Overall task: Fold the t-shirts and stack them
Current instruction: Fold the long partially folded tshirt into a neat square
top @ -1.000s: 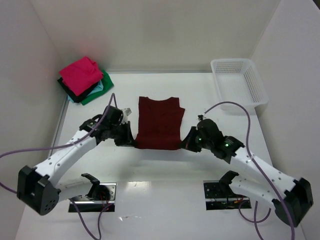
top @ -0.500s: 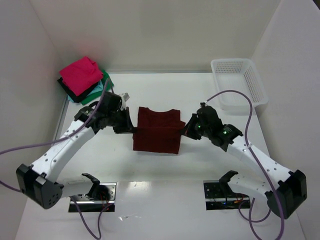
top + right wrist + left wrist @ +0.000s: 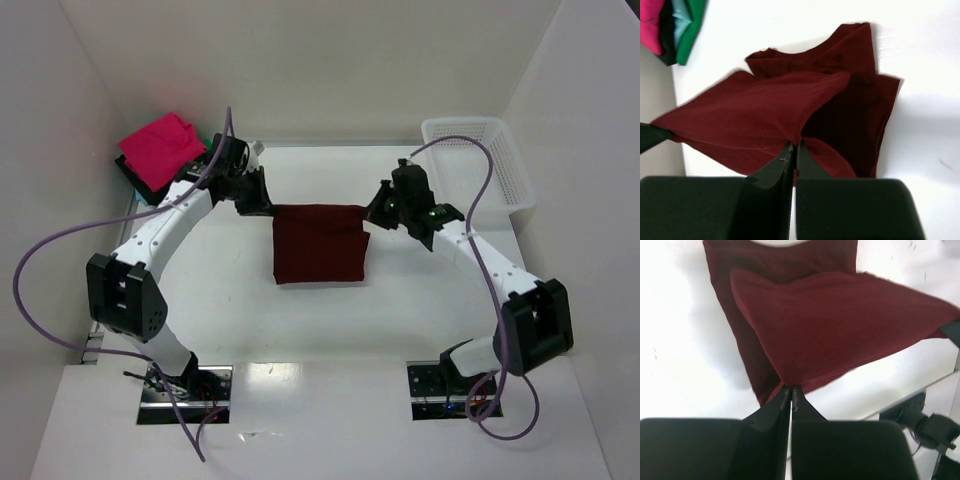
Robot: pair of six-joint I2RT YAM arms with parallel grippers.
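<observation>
White walls [image 3: 330,70] close in a white table [image 3: 300,330] on 3 sides, and 2 arms reach from its near edge toward the far half. Between them sits the maroon t-shirt [image 3: 318,250], roughly in the middle of the table. The left gripper [image 3: 268,206] is at its far left corner and the right gripper [image 3: 371,213] at its far right corner. From where the left wrist looks, the 2 black fingers [image 3: 775,405] are pressed together with a fold of maroon cloth pinched at their tips. The right wrist shows the same thing, its fingers [image 3: 807,165] clamped tight on the opposite corner. A layer of the shirt is drawn taut between the 2 grips and raised above the rest, which lies flat on the table with its neckline showing past the lifted edge. Over in the far left corner is a small pile of folded shirts: the pink t-shirt [image 3: 158,148] is on top, and the black t-shirt [image 3: 666,35], light blue t-shirt [image 3: 681,20] and green t-shirt [image 3: 692,22] peek out at its edges. A white mesh basket [image 3: 462,122] stands at the far right, well apart from the maroon shirt and the left gripper.
</observation>
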